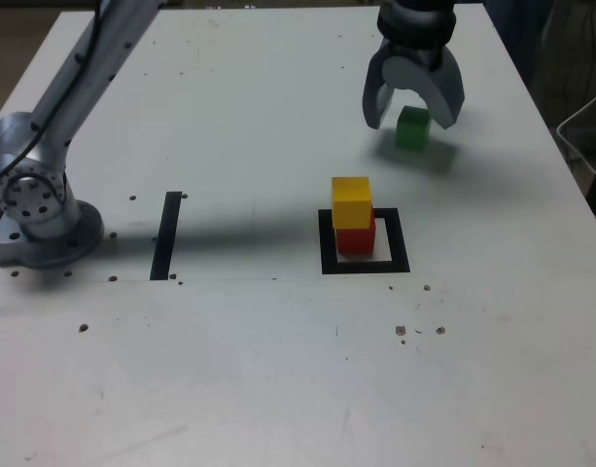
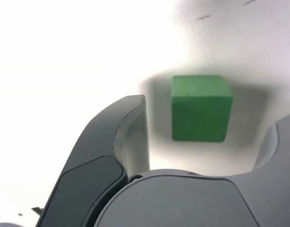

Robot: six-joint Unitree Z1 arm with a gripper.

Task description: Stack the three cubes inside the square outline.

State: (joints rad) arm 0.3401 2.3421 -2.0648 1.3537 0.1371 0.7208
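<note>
we see our jaws spread, the green cube (image 1: 412, 127) (image 2: 200, 108) between them untouched on the worktop (image 1: 259, 107).

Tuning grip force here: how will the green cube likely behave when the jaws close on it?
The green cube looks solid with flat matte faces, so it probably stays rigid and should not slip much. Its flat base makes rolling unlikely. Being small, it is likely light and may slide on the table if one side of the gripper touches first.
</note>
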